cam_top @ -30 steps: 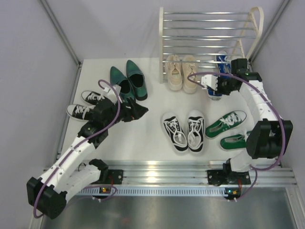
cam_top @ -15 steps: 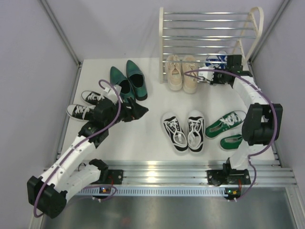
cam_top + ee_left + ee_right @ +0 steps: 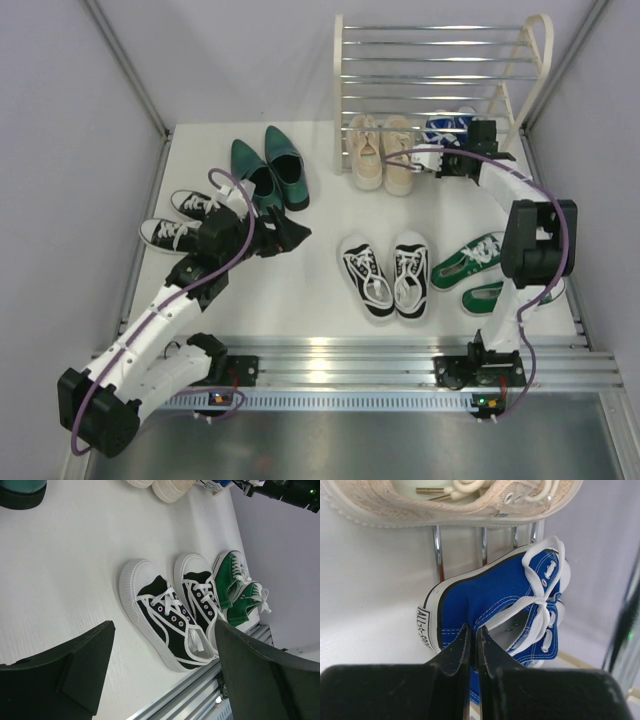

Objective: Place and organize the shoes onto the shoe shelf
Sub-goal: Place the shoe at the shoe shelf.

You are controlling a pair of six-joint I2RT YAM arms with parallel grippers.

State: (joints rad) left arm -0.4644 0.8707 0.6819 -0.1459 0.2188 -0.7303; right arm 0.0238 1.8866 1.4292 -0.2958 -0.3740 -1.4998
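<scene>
Canvas on the side of the blue sneaker (image 3: 495,605) is being pinched between the black fingers of the right end effector (image 3: 473,630), whose jaws are standing narrow, almost together, on the fabric. White laces are looping over the sneaker's tongue, and a white rubber sole with a black stripe is running along its edge. It is sitting at the right end of the lowest tier of the shoe shelf (image 3: 430,60), a rack of thin chrome bars with cream arched side frames. Whether it is resting on the bars cannot be told.

The right arm is rising from its base, bending above the two green sneakers (image 3: 475,262) and reaching its forearm in toward the shelf. Just left of the blue sneaker, two woven beige lace-ups (image 3: 382,152) are lying with toes under the bars.

On the white counter (image 3: 320,215), two black-and-white sneakers (image 3: 388,277) are lying side by side at the middle. Two more (image 3: 185,218) are lying at the left, and two glossy dark green pointed dress shoes (image 3: 272,168) behind them.

The left arm is stretching diagonally across the left side, its end effector (image 3: 290,235) gaping wide and holding nothing.
</scene>
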